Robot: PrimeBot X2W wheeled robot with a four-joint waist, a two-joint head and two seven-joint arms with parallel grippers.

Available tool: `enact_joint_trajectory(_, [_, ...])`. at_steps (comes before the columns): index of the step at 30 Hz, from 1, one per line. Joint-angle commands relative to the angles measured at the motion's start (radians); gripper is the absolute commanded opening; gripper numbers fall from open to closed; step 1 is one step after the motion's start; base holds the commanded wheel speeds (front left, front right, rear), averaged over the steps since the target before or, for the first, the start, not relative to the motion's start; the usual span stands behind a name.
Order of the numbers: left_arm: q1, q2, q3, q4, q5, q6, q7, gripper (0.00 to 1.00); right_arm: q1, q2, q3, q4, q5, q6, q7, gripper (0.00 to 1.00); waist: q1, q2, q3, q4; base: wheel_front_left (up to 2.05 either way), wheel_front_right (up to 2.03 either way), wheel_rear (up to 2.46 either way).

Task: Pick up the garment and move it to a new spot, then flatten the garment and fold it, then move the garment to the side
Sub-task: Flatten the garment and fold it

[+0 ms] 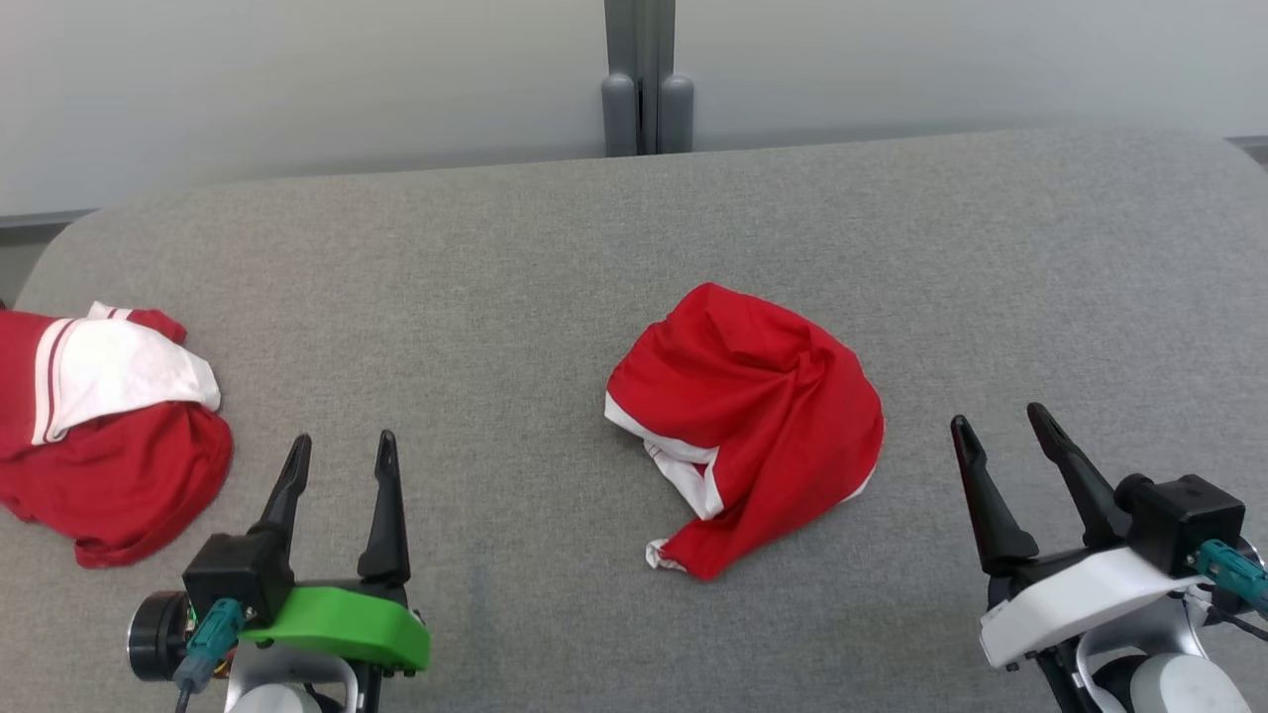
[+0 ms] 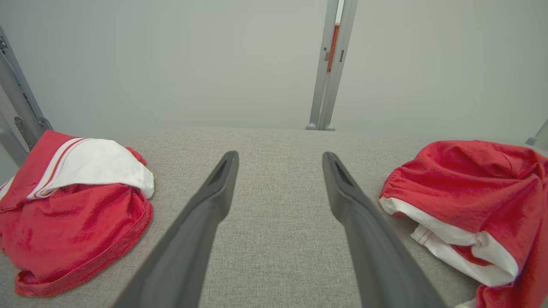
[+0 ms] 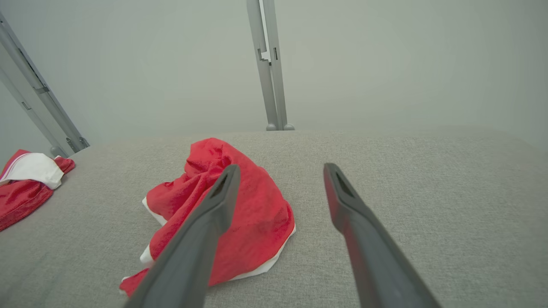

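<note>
A crumpled red garment with white trim (image 1: 753,421) lies bunched in the middle of the grey padded table (image 1: 555,257); it also shows at the right of the left wrist view as the red garment (image 2: 475,201) and left of centre in the right wrist view (image 3: 252,214). My left gripper (image 1: 342,451) hovers open near the front left, well left of the garment, nothing between its fingers (image 2: 214,201). My right gripper (image 1: 999,421) stands open at the front right, just right of the garment, fingers (image 3: 342,201) empty.
A second red and white garment (image 1: 99,426) lies heaped at the table's left edge, also seen in the left wrist view (image 2: 72,201) and far left of the right wrist view (image 3: 25,179). A grey metal post (image 1: 646,79) stands behind the table against a pale wall.
</note>
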Motion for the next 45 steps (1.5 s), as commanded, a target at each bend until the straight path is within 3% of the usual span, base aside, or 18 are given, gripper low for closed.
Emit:
enact_joint_trajectory(1, [-0.032, 0.003, -0.002, -0.006, 0.012, -0.004, -0.004, 1.0, -0.021, -0.008, 0.012, 0.007, 0.006, 0.0, 0.006, 1.0, 0.0, 0.0, 0.044, 0.022, 0.0, 0.0, 0.0])
enact_joint_trajectory(11, [-0.162, -0.039, -0.031, 0.008, 0.044, -0.032, -0.03, 1.0, -0.117, -0.035, 0.216, 0.154, 0.029, 0.0, 0.032, 1.0, 0.0, 0.0, 0.18, 0.1, 0.0, 0.0, 0.0])
enact_joint_trajectory(16, [-0.193, -0.058, -0.034, 0.025, 0.053, -0.041, -0.042, 1.0, -0.158, -0.034, 0.262, 0.255, 0.011, 0.0, 0.032, 0.99, 0.0, 0.0, 0.202, 0.116, 0.0, 0.0, 0.0])
enact_joint_trajectory(17, [-0.197, -0.059, -0.031, 0.028, 0.054, -0.042, -0.044, 1.0, -0.167, -0.033, 0.261, 0.274, 0.0, 0.0, 0.026, 0.64, 0.0, 0.0, 0.204, 0.117, 0.0, 0.0, 0.0])
enact_joint_trajectory(18, [-0.2, -0.06, -0.029, 0.029, 0.055, -0.042, -0.046, 1.0, -0.172, -0.028, 0.263, 0.283, 0.001, 0.0, 0.021, 0.36, 0.0, 0.0, 0.205, 0.117, 0.0, 0.0, 0.0])
enact_joint_trajectory(19, [-0.201, -0.062, -0.027, 0.031, 0.057, -0.042, -0.046, 1.0, -0.18, -0.026, 0.268, 0.291, 0.004, 0.0, 0.016, 0.0, 0.0, 0.0, 0.207, 0.116, 0.0, 0.0, 0.0])
enact_joint_trajectory(29, [-0.205, -0.054, -0.004, 0.026, 0.07, -0.038, -0.052, 1.0, -0.239, -0.054, 0.222, 0.174, 0.084, 0.0, -0.107, 0.0, 0.0, 0.0, 0.22, 0.081, 0.0, 0.0, 0.0])
enact_joint_trajectory(36, [-0.218, -0.051, -0.005, 0.016, 0.079, -0.039, -0.053, 1.0, -0.282, -0.042, 0.017, 0.171, 0.136, 0.0, -0.144, 0.0, 0.0, 0.0, 0.252, 0.063, 0.0, 0.0, 0.0])
enact_joint_trajectory(43, [-0.24, -0.048, -0.009, 0.013, 0.085, -0.041, -0.051, 1.0, -0.321, -0.017, -0.154, 0.317, 0.21, 0.0, -0.163, 0.0, 0.0, 0.0, 0.293, 0.063, 0.0, 0.0, 0.0])
enact_joint_trajectory(44, [-0.243, -0.048, -0.01, 0.014, 0.083, -0.041, -0.051, 1.0, -0.325, -0.016, -0.165, 0.34, 0.219, 0.0, -0.167, 0.3, 0.0, 0.0, 0.295, 0.064, 0.0, 0.0, 0.0])
enact_joint_trajectory(45, [-0.245, -0.048, -0.01, 0.015, 0.083, -0.04, -0.051, 1.0, -0.33, -0.011, -0.174, 0.355, 0.234, 0.0, -0.174, 0.75, 0.0, 0.0, 0.297, 0.064, 0.0, 0.0, 0.0])
